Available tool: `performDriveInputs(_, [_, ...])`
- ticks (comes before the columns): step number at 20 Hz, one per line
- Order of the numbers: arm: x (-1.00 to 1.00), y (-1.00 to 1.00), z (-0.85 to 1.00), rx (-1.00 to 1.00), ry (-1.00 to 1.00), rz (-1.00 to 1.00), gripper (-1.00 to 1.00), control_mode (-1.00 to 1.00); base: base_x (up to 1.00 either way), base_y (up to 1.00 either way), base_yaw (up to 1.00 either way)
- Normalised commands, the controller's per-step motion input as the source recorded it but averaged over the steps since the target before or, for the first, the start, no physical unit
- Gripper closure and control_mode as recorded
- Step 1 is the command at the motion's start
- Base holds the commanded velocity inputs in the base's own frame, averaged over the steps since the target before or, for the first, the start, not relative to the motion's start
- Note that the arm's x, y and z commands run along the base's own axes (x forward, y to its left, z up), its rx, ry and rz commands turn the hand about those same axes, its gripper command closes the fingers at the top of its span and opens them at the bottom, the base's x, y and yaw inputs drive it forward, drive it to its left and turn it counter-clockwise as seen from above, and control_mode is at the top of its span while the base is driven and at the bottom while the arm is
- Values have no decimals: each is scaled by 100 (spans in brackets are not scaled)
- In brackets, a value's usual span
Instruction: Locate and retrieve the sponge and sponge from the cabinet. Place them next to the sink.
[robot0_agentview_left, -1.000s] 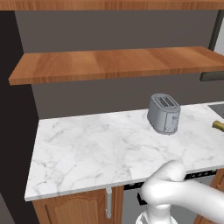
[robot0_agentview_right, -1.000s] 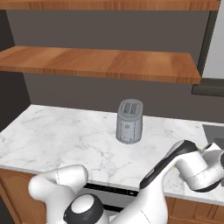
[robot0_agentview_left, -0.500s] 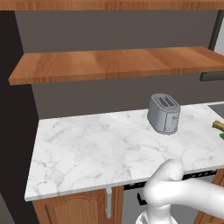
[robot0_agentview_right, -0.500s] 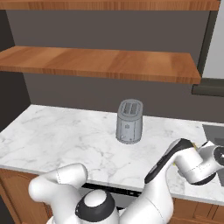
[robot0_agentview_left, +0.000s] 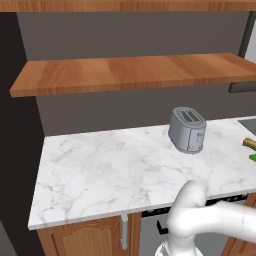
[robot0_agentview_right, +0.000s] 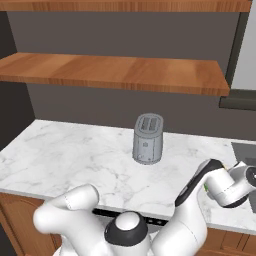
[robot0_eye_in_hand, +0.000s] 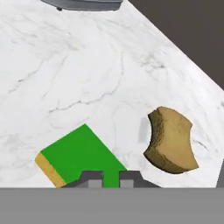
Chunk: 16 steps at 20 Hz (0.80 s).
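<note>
A flat bright green sponge (robot0_eye_in_hand: 81, 155) with a yellow edge lies on the white marble counter (robot0_eye_in_hand: 65, 65). My gripper (robot0_eye_in_hand: 111, 178) hangs over its near corner, parted, with a sliver of green showing between the two tips. The dull olive-brown sponge (robot0_eye_in_hand: 171, 141) rests a short way to the right of it, apart from it. In the left base view both pads sit at the counter's right edge: the olive one (robot0_agentview_left: 249, 144) and the green one (robot0_agentview_left: 253, 157), just in front of the sink (robot0_agentview_left: 248, 122). The reddish wood shelving of the cabinet (robot0_agentview_left: 135, 72) holds nothing that I can see.
A grey toaster (robot0_agentview_left: 187, 129) stands on the counter left of the sink, seen also as the toaster (robot0_agentview_right: 148, 138) in the right base view. My arm reaches low to the right, past the counter's front edge. A cupboard with an arched door (robot0_agentview_left: 85, 240) sits below the counter.
The green sponge has come into the left base view at the counter's right edge, beside the olive one. My wrist has swung a little further right.
</note>
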Motion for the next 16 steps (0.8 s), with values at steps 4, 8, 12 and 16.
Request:
performDriveInputs(4, [14,-39,-15,4,0,0,100,-100,0,0,0])
performDriveInputs(8, [12,-34,-12,4,0,0,100,-100,0,0,0])
performDriveInputs(12, [4,-3,-1,0,1,0,-100,-100,0,0,0])
performDriveInputs(16, [-35,15,12,-6,0,-1,-100,-100,0,0,0])
